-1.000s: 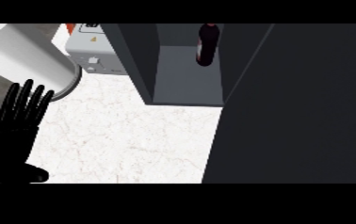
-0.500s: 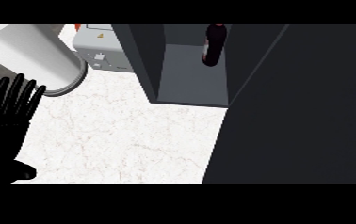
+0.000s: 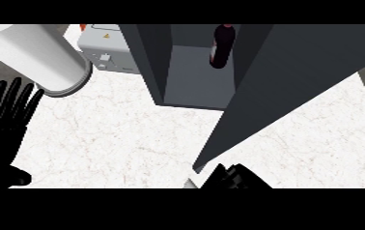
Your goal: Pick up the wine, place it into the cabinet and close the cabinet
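Now wine [image 3: 221, 48] in cabinet [image 3: 158, 55]; door [image 3: 285, 89] ajar

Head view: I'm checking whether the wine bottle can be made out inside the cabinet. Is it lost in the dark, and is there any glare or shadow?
Head view: the wine bottle reads dark against the cabinet interior's lighter grey; no glare; the cabinet door is a flat dark slab; the marble counter is evenly lit, without distinct shadows.

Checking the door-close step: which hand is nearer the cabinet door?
Right. The right hand sits at the lower edge just under the cabinet door; the left hand rests open far off by the left edge.
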Robot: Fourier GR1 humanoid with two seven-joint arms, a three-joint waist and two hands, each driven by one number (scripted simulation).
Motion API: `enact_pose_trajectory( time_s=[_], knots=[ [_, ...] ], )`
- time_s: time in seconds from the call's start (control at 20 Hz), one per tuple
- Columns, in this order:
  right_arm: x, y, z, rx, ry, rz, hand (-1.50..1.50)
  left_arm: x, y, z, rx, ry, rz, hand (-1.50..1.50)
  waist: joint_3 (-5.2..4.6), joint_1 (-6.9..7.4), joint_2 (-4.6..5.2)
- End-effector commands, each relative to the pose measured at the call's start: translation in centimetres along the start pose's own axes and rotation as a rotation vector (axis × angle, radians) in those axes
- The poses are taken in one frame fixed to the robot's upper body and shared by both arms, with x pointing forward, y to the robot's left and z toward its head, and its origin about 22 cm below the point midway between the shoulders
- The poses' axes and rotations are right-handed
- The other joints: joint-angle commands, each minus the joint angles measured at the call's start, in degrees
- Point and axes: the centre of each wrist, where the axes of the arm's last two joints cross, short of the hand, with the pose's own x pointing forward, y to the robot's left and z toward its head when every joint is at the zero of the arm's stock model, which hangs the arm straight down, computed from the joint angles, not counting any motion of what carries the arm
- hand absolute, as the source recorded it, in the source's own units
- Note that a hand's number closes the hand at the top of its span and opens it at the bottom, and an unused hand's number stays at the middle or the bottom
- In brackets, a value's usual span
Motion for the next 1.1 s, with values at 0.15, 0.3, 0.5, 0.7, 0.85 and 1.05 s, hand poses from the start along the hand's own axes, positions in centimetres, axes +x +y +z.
enact_pose_trajectory(
  time_s=[0.15, 0.3, 0.5, 0.7, 0.85, 1.05],
  knots=[
    [1.5, 3.2, -10.5, 0.027, 0.028, -0.047, 1.50, -0.2, 1.7, 2.2, 0.023, 0.008, -0.018, -1.50, 0.28, -1.46, -0.31],
    [1.6, 2.0, -14.2, -0.014, 0.039, -0.064, 1.50, 0.5, 1.8, 0.6, 0.039, 0.003, -0.010, -1.50, 0.39, -2.23, -0.19],
    [0.8, 0.9, -16.4, -0.064, 0.066, -0.119, 1.50, 0.5, 0.4, 0.9, 0.051, -0.030, -0.035, -1.50, 0.48, -2.82, -0.41],
    [-1.2, -0.3, -16.8, -0.063, 0.101, -0.173, 1.50, 0.1, 1.4, 0.0, 0.068, -0.007, -0.028, -1.50, 0.49, -3.84, -0.42],
    [-2.8, -3.4, -18.2, -0.114, 0.116, -0.212, 1.50, 0.6, 2.5, 1.0, 0.073, -0.008, -0.025, -1.50, 0.49, -3.60, -0.33],
    [-6.2, -2.7, -17.8, -0.145, 0.131, -0.169, 1.50, -0.3, 3.4, 1.1, 0.065, -0.010, -0.040, -1.50, 0.46, -3.86, -0.32]
  ],
)
